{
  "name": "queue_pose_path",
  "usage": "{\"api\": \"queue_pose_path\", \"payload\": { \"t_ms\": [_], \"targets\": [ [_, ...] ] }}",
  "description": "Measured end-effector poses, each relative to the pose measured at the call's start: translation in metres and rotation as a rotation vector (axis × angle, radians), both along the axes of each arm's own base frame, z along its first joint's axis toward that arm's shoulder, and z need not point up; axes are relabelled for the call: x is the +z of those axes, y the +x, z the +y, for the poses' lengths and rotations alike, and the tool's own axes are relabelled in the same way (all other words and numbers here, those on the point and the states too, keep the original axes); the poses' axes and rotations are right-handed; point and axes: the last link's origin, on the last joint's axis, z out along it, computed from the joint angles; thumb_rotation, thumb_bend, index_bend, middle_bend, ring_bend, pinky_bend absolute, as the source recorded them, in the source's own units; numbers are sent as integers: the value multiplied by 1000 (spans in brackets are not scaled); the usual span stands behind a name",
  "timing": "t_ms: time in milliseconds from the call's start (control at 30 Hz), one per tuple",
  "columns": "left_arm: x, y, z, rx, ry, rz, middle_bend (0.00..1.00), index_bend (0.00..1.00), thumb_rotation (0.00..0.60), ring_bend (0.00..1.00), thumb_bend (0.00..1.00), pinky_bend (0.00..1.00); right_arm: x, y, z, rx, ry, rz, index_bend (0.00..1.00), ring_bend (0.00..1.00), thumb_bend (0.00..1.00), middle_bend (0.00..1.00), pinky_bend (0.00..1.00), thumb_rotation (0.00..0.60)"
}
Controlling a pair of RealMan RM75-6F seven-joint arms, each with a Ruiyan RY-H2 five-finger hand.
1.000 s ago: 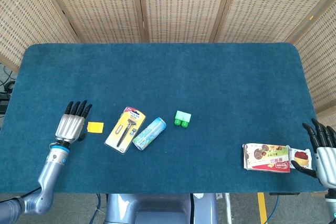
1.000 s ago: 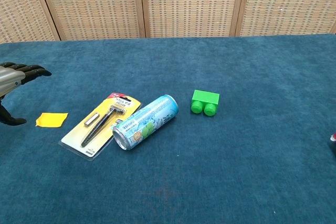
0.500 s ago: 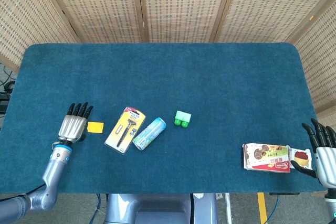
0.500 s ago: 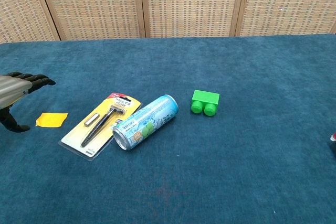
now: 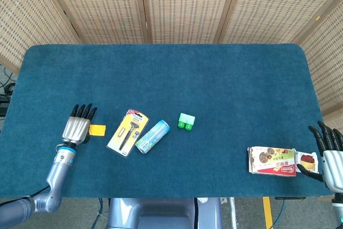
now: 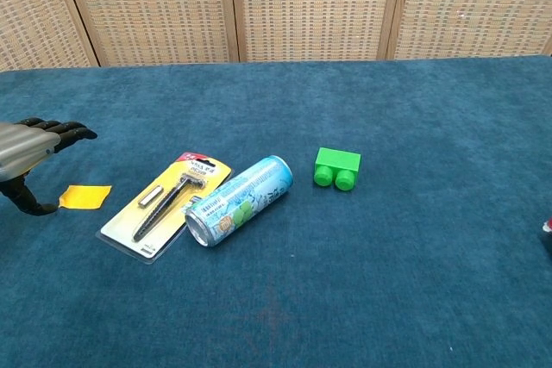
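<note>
The left hand [image 5: 77,128] is hovering with its fingers spread and nothing in them, its thumb reaching down just beside the yellow card [image 5: 97,130], which is lying flat on the blue counter [image 5: 171,73]. The card is sitting immediately left of the razor pack [image 5: 128,132], between that pack and the hand.

As a judgement, the risk is that so thin and flat a piece gives the fingers no edge to catch, so a closing hand may only push it across the nap, or slide it against the razor pack and nudge that too.

The card is looking small, square-ish, plain yellow and barely raised off the cloth.

Right of the razor pack, a can [image 5: 152,136] is lying on its side, then a green block [image 5: 186,122]. Far right of the pack, the right hand [image 5: 332,156] is hovering empty, fingers apart, beside a snack packet [image 5: 272,161].
</note>
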Motion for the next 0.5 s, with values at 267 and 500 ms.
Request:
{"api": "queue_pose_path", "payload": {
  "t_ms": [267,500],
  "targets": [
    [-5,1,2,-2,-4,1,0,0,600,0,261,0,0,0,0,-1,-1,-2,93,0,156,0,0,600],
    [-10,2,3,-5,-9,1,0,0,600,0,263,0,0,-1,-1,-1,-1,-3,93,0,156,0,0,600]
  ]
}}
